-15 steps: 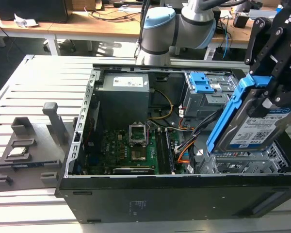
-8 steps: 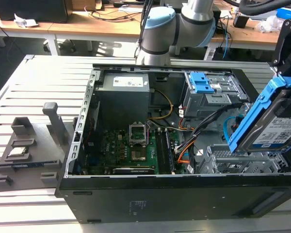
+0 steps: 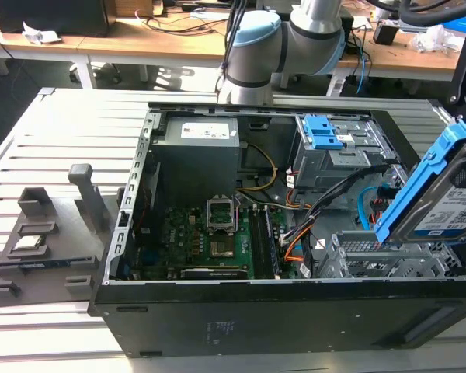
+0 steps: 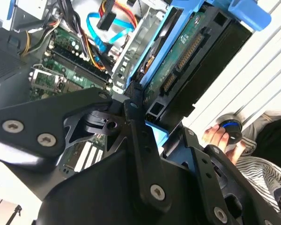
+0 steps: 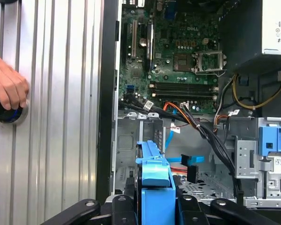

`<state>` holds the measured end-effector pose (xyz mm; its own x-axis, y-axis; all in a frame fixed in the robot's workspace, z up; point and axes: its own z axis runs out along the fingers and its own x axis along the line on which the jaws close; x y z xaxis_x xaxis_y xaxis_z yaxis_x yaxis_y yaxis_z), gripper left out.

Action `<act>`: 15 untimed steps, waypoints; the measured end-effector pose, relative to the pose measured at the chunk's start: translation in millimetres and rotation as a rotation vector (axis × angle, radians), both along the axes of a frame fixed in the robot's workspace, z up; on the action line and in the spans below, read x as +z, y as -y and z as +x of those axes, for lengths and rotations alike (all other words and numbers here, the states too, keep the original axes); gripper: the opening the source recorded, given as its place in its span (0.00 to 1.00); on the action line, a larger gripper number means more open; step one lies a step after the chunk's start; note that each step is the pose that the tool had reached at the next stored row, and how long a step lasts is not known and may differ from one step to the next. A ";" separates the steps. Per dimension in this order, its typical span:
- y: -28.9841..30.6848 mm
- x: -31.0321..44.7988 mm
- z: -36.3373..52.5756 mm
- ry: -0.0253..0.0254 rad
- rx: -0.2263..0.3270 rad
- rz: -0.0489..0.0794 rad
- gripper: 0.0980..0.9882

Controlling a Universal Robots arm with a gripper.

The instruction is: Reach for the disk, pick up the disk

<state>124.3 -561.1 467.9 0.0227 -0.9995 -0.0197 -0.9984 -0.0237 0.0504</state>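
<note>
Pincer clamps the hard drive, holding it tilted above the open computer case. Its white-and-blue barcode label faces outward; print unreadable.

A slatted metal bench carries an open computer case and, at the exterior view's left, a grey fixture.

Cables (black, orange) cross the open case beside the drive cage.
</note>
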 end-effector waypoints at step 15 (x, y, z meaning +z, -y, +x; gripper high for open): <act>-0.1 -18.9 -26.4 0.0001 -0.078 0.000 0.30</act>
